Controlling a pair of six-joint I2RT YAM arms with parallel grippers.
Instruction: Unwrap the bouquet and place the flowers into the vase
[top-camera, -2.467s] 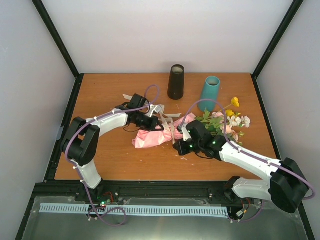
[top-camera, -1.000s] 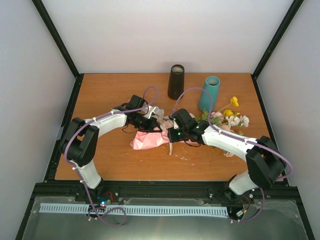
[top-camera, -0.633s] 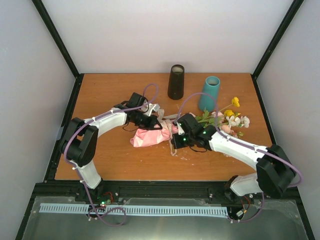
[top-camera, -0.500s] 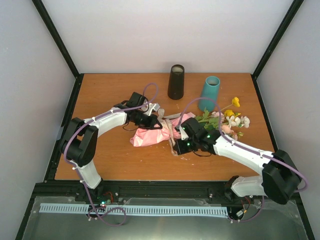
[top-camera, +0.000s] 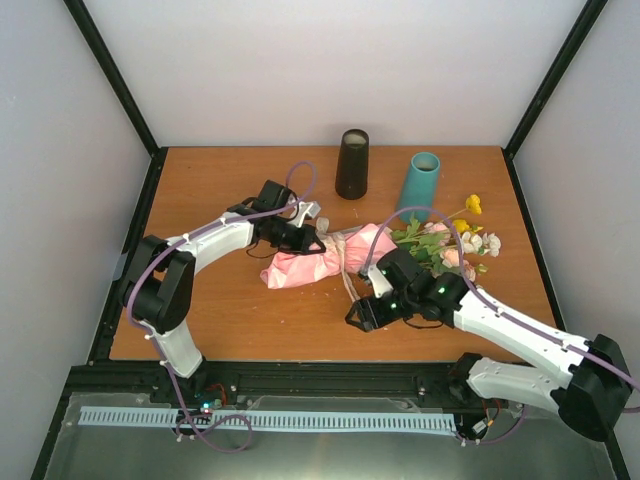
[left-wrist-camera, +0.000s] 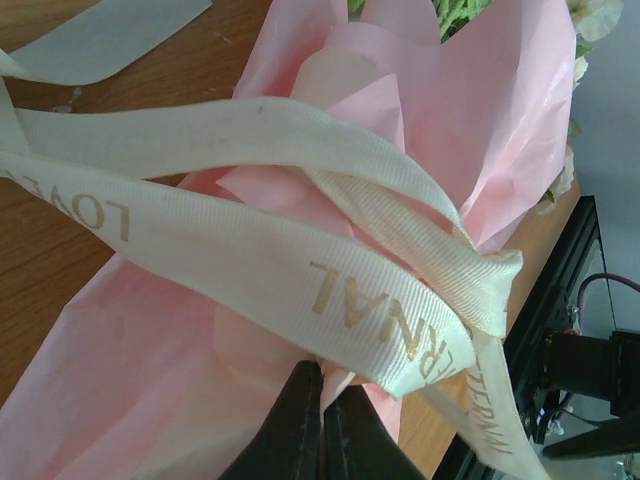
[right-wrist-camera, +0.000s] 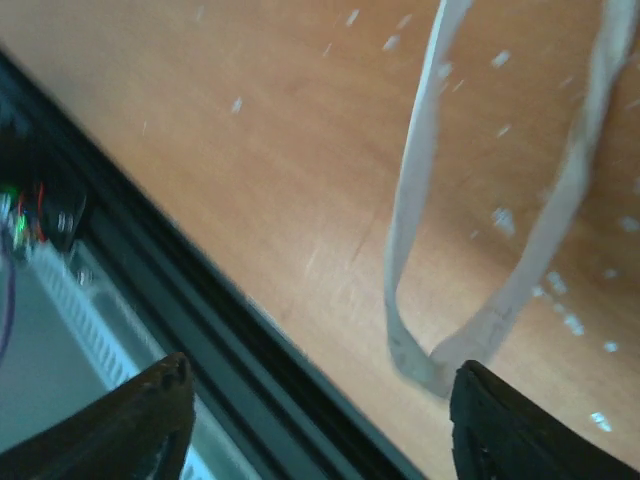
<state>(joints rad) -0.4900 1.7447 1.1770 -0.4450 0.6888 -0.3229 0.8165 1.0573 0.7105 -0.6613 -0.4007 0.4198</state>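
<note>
The bouquet lies across the middle of the table. Its pink paper (top-camera: 305, 265) wraps the stems, and the flowers (top-camera: 452, 240) point right. My left gripper (top-camera: 320, 243) is shut on a fold of the pink paper (left-wrist-camera: 480, 150), its fingertips (left-wrist-camera: 305, 400) pinched together under the beige ribbon (left-wrist-camera: 300, 270). A loose loop of ribbon (top-camera: 350, 287) trails toward the near edge. My right gripper (top-camera: 356, 318) hovers there, open and empty, with the ribbon loop (right-wrist-camera: 430, 345) lying on the wood between and beyond its fingers (right-wrist-camera: 500, 420). A teal vase (top-camera: 420, 187) stands at the back.
A tall dark cylinder (top-camera: 352, 163) stands left of the teal vase. The table's black front rail (right-wrist-camera: 230, 330) runs just under my right gripper. A loose ribbon end (left-wrist-camera: 110, 40) lies on the wood behind the bouquet.
My right gripper pulled the ribbon toward the near edge, then opened and let it go. The bouquet shifted slightly. My left gripper kept its pinch on the paper.
</note>
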